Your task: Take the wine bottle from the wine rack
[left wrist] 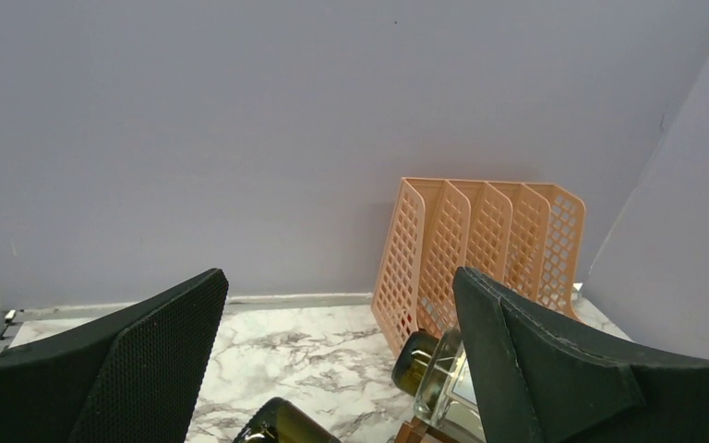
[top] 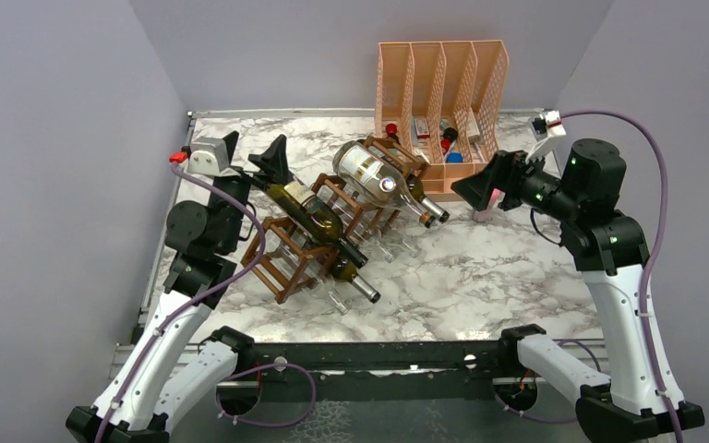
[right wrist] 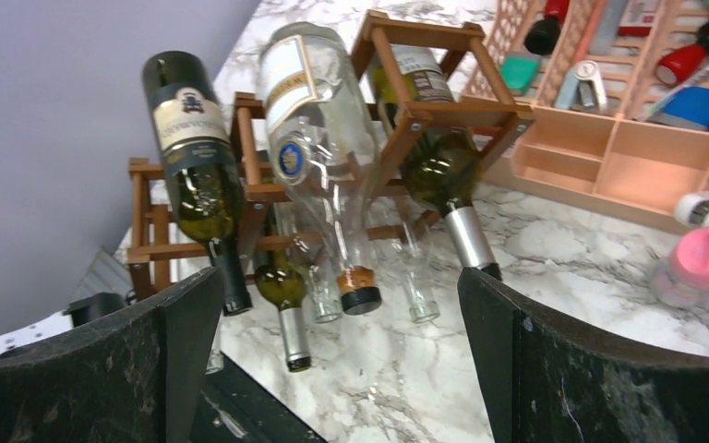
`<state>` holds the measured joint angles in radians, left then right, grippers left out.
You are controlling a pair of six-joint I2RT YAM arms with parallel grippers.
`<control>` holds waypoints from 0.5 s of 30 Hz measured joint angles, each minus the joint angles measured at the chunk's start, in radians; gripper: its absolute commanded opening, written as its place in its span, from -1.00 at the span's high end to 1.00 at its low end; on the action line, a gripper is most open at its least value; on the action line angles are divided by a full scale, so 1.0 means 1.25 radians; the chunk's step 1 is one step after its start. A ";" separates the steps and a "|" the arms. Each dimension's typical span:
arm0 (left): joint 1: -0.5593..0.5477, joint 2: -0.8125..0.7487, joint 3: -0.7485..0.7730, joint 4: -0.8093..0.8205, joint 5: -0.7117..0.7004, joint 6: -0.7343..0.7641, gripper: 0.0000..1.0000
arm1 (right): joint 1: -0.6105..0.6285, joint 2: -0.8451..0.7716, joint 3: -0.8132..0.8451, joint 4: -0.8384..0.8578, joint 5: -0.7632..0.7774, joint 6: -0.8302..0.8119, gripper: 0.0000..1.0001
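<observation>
The brown wooden wine rack (top: 306, 251) lies slantwise mid-table and holds several bottles, necks toward the near edge. A dark green wine bottle (top: 318, 220) rests on its top left, a clear bottle (top: 369, 171) on its top right, and another green bottle (top: 422, 198) beside that. My left gripper (top: 258, 159) is open behind the rack's left end, with the green bottle's base (left wrist: 282, 426) low between its fingers (left wrist: 148, 369). My right gripper (top: 480, 185) is open to the rack's right, facing the labelled green bottle (right wrist: 194, 148), the clear bottle (right wrist: 318, 120) and the rack (right wrist: 406, 111), touching nothing.
A peach mesh file organiser (top: 443, 88) with small items stands at the back, right behind the rack (left wrist: 480, 249). A pink-capped container (right wrist: 702, 263) sits on the marble near my right gripper. Grey walls close in on the left, back and right. A black rail (top: 378, 355) lines the near edge.
</observation>
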<state>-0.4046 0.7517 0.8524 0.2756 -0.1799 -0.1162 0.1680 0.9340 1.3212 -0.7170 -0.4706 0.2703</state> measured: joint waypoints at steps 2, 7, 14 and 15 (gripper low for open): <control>0.005 -0.001 0.000 0.010 0.001 -0.004 -0.98 | 0.000 0.008 0.015 0.000 -0.024 0.013 -0.99; 0.028 0.002 -0.008 0.020 0.006 -0.019 -0.98 | 0.001 0.034 0.054 0.005 -0.078 0.029 -0.99; 0.053 0.020 -0.015 0.026 0.013 -0.033 -0.98 | 0.167 0.161 0.125 0.016 -0.053 0.036 -0.99; 0.055 0.021 -0.015 0.027 0.013 -0.034 -0.98 | 0.225 0.189 0.139 0.018 -0.031 0.037 -0.99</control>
<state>-0.3359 0.7780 0.8337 0.3088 -0.1638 -0.1581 0.4488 1.1698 1.4952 -0.6949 -0.5098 0.3161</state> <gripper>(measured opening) 0.990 0.997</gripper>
